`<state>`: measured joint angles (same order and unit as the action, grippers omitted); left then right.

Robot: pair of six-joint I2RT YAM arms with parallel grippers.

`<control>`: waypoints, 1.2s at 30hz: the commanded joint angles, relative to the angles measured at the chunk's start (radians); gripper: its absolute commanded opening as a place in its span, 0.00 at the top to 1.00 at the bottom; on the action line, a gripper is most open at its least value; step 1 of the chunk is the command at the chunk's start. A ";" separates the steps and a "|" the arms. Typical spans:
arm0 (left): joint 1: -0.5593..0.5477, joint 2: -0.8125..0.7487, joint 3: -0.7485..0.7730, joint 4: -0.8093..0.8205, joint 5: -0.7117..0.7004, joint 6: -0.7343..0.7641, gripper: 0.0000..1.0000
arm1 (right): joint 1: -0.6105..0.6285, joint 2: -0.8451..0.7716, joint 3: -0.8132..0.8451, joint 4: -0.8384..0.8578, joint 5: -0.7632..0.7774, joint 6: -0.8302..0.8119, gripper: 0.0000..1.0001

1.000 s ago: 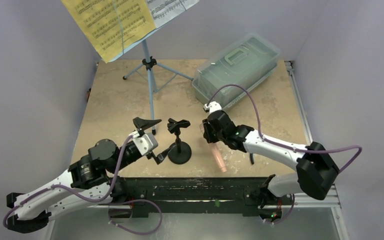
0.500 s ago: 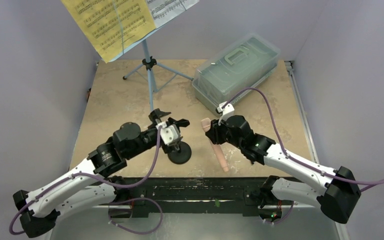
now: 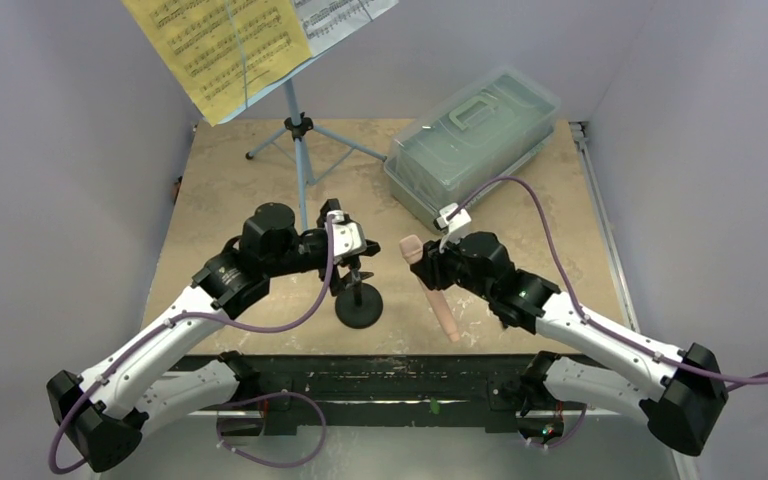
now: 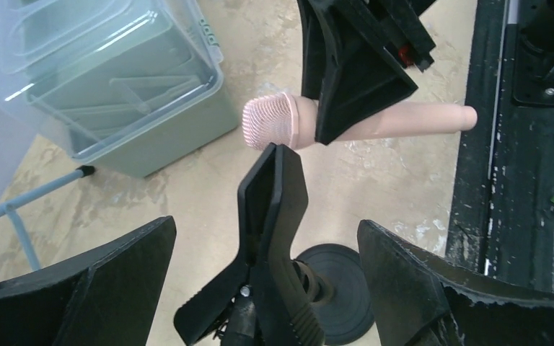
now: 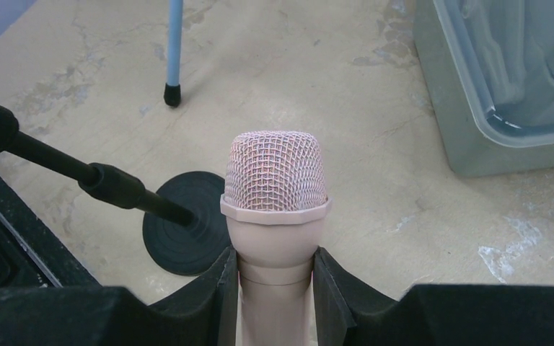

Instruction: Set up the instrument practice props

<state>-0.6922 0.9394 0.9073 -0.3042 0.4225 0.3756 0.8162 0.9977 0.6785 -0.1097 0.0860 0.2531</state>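
The peach-pink toy microphone is clamped in the right hand, the jaws drawn in narrowly on the handle just below the mesh head. It is held just right of the short black mic stand, apart from it, with the head pointed away from the arm bases. The left hand is spread wide around the mic stand's clip, which is touched by neither of the fingers. The mic stand is set upright on the table. Behind the mic stand the light blue music stand is seen, with yellow and white music sheets carried on it. Behind and to the right of the mic stand a clear lidded box is placed.
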 commanded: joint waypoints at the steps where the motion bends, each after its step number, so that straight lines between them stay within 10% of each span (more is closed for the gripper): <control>1: 0.019 -0.011 0.037 -0.042 0.086 -0.011 0.05 | -0.002 -0.073 0.037 0.026 0.000 -0.011 1.00; 7: 0.031 -0.001 0.026 -0.054 0.020 -0.021 0.45 | -0.002 -0.216 0.073 0.129 -0.042 -0.093 1.00; 14: 0.037 -0.049 -0.019 0.033 -0.016 -0.032 1.00 | -0.003 -0.238 0.013 0.649 -0.277 -0.182 1.00; 24: 0.040 -0.068 -0.095 0.134 0.048 -0.112 1.00 | -0.002 0.039 0.037 1.102 -0.572 -0.298 1.00; 36: 0.044 -0.103 -0.133 0.208 0.101 -0.184 1.00 | 0.053 0.188 -0.038 1.487 -0.573 -0.175 1.00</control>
<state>-0.6529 0.8665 0.7956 -0.1898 0.4599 0.2508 0.8425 1.1530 0.6853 1.0939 -0.4927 0.0109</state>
